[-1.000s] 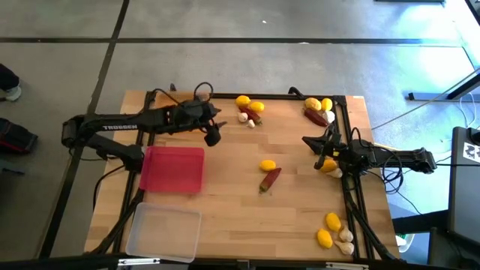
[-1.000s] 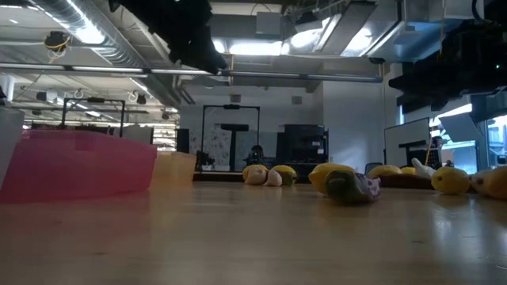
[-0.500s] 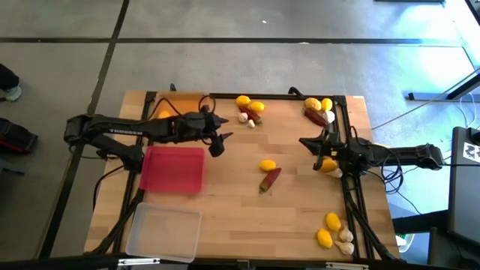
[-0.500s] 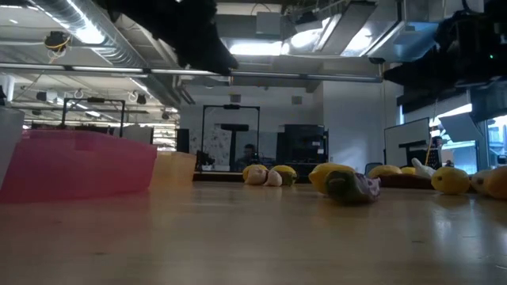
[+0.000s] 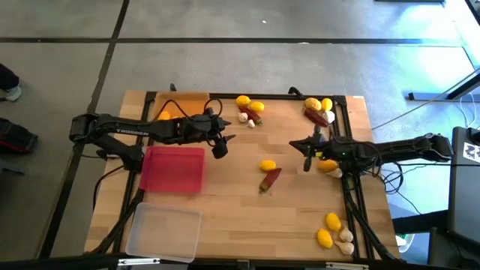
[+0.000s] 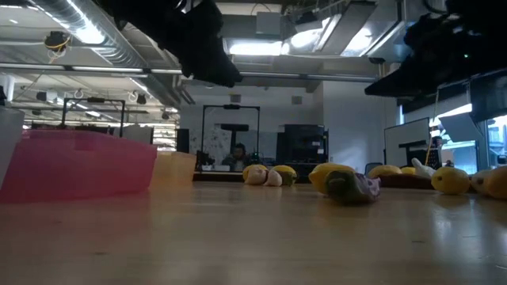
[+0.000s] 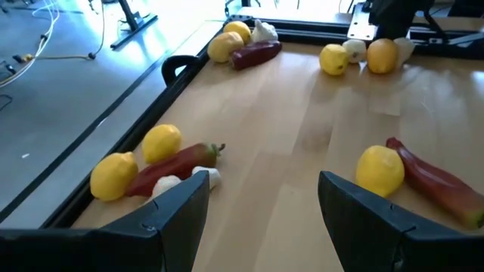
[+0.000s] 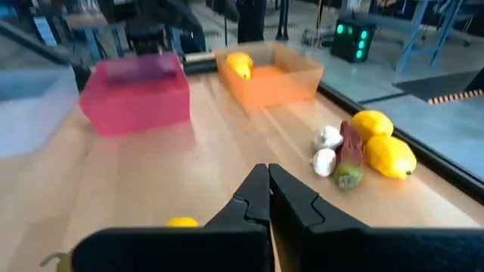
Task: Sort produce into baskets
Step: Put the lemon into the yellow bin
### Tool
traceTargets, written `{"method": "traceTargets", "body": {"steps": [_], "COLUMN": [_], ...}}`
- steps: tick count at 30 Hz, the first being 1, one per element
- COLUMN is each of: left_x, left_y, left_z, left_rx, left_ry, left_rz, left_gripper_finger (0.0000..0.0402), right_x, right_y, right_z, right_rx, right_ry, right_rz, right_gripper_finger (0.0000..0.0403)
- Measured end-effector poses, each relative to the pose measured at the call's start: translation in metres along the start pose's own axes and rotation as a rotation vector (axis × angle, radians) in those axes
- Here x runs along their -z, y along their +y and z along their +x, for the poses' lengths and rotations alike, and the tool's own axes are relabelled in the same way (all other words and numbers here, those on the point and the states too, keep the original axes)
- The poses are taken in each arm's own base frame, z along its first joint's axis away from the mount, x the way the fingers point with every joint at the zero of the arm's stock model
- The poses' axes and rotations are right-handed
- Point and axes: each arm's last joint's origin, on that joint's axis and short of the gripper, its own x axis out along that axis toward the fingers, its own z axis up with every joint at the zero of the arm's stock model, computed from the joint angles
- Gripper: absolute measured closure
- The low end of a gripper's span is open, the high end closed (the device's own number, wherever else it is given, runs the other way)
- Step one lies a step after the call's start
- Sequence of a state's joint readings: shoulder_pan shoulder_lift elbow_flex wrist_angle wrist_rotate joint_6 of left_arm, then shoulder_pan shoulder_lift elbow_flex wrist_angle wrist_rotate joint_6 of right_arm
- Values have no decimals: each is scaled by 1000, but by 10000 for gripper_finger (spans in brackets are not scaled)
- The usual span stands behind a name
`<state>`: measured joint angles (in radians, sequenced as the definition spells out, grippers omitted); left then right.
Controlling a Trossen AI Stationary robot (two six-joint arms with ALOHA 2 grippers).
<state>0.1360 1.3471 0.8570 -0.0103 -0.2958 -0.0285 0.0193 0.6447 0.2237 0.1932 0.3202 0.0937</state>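
Fingers of the left gripper [image 5: 223, 140] spread empty beside the pink basket [image 5: 173, 169], high view, presumably ranging toward the central lemon [image 5: 268, 165] and chilli [image 5: 270, 179]; low view adds little; left wrist: fingers [image 7: 170, 219] frame bare table; right wrist: right gripper [image 8: 268, 198] clenched, empty, orange basket [image 8: 276, 83] holding lemons.

One camera looks straight down on the whole pale wooden table [image 5: 225, 202]. Another sits at tabletop level beside the translucent red-pink plastic tray [image 6: 75, 162], facing the room beyond. Each wrist camera looks close across the table; the right one shares that tray [image 8: 136, 91].
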Motion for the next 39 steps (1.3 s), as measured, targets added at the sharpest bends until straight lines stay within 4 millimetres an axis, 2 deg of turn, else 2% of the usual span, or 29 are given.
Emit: {"method": "traceTargets", "body": {"steps": [11,14,22,27,32,39], "left_x": [0,-1,0,3,7,16], "left_y": [-3,-7,-25,-36,-46,-55], "left_z": [-1,-2,-8,-9,-5,5], "left_rx": [9,22,80,114,135,141], "left_ry": [-4,-9,-14,-5,14,50], "left_rz": [-2,-4,-40,-71,-99,-114], "left_gripper_finger": [158,158,158,158,158,158], "right_x": [3,9,24,35,45,56], "right_y": [14,17,25,26,28,32], "right_z": [34,43,62,69,77,88], "right_rx": [-95,-116,-181,-179,-206,-229], "right_ry": [192,246,282,334,356,339], "right_rz": [-45,-52,-51,-62,-104,-132], "right_gripper_finger": [393,366,242,186,162,159]}}
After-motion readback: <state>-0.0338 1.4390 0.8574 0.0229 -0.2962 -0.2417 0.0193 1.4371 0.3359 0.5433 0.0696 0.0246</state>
